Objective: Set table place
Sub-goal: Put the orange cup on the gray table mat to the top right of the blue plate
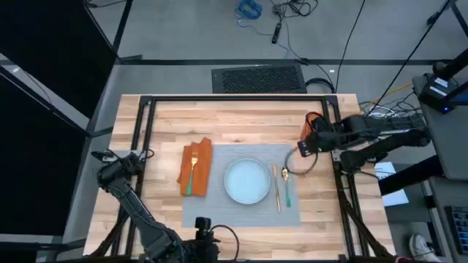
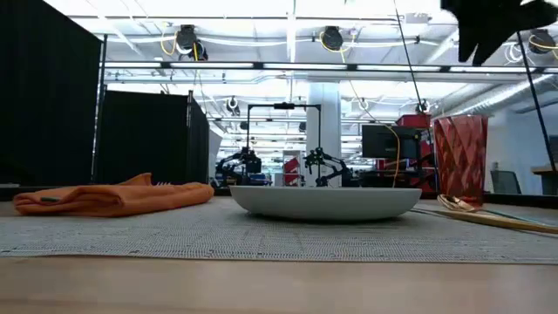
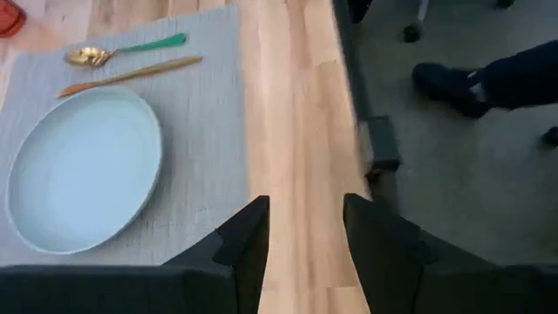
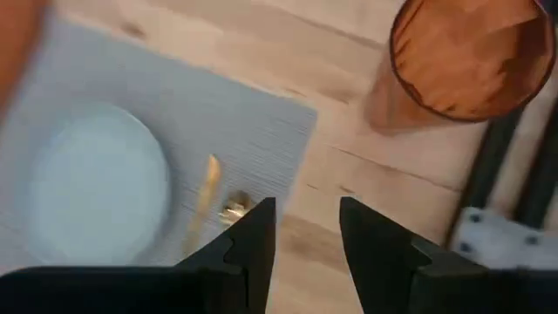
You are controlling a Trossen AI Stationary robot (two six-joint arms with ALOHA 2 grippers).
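Two grippers, empty – right gripper [image 4: 305, 228] parted above mat [image 1: 219, 208] corner by cup [image 4: 462, 57]; left gripper [image 3: 305, 228] parted, waiting off plate [image 1: 246, 181].

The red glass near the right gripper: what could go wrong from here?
1. The red glass stands on bare wood close to the table's black frame. The open right gripper hovers just beside it, so a careless move could tip it.
2. The spoon and knife lie loose on the grey placemat below that gripper; a low sweep might push them against the plate.
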